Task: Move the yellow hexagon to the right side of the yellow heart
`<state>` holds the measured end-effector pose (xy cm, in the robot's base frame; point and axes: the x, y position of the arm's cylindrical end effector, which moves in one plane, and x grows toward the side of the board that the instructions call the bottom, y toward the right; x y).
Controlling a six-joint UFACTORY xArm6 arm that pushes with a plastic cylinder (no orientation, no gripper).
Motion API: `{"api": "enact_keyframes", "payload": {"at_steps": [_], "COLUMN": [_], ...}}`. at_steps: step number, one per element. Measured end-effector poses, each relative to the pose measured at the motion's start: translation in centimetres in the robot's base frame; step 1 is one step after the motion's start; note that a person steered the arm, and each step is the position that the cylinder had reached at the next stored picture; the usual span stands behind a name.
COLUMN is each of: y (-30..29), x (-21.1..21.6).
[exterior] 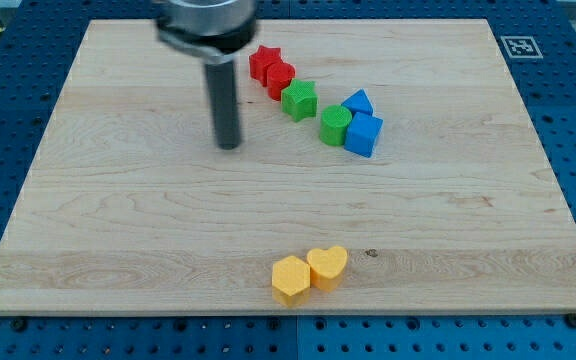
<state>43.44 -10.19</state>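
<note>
The yellow hexagon (290,279) lies near the board's bottom edge, touching the left side of the yellow heart (328,267). My tip (229,145) rests on the board in the upper middle, well above and to the left of both yellow blocks, touching no block.
A diagonal row of blocks runs right of my tip: a red star (263,62), a red block (280,79), a green star (300,100), a green block (335,125), a blue triangular block (357,103) and a blue cube (363,135). The wooden board (118,230) sits on a blue perforated table.
</note>
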Motion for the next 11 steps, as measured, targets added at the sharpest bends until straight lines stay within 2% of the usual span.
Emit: {"api": "enact_keyframes", "payload": {"at_steps": [1,2,3,4,6,8,10,11], "y": [-4.6,-5.2,-3.6,-2.3,12.0,23.2,27.5,29.5], "x": [5.2,12.8,18.2,18.5,18.3,18.3,15.9,13.1]}}
